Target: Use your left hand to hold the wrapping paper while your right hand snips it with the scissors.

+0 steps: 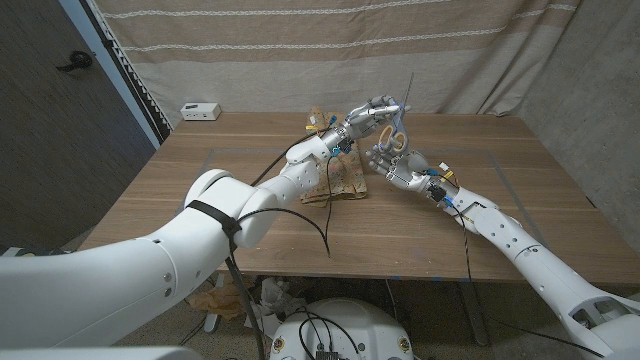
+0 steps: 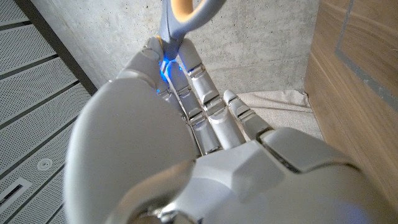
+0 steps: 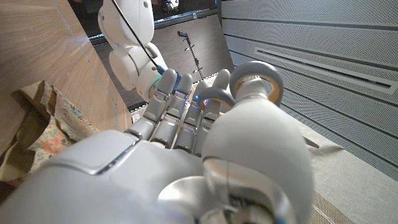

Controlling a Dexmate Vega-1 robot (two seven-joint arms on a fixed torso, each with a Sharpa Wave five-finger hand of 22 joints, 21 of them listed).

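The scissors (image 1: 398, 133), grey-handled with tan inside the loops, are held in the air over the table's far middle, blades pointing up. My left hand (image 1: 370, 113) grips them from the left at its fingertips, and its wrist view has a handle loop (image 2: 184, 14) at those fingertips (image 2: 186, 68). My right hand (image 1: 385, 160) comes up from below, its fingers at the handle loops (image 3: 261, 79). The brown patterned wrapping paper (image 1: 340, 182) lies crumpled on the table beneath my left wrist, untouched, with its edge (image 3: 43, 124) beside my right hand (image 3: 186, 149).
A small white box (image 1: 200, 110) sits at the table's back left corner. A black cable (image 1: 325, 215) hangs from my left arm over the wooden table (image 1: 184, 185). A cloth curtain hangs behind, and a bare grey wall is to the right.
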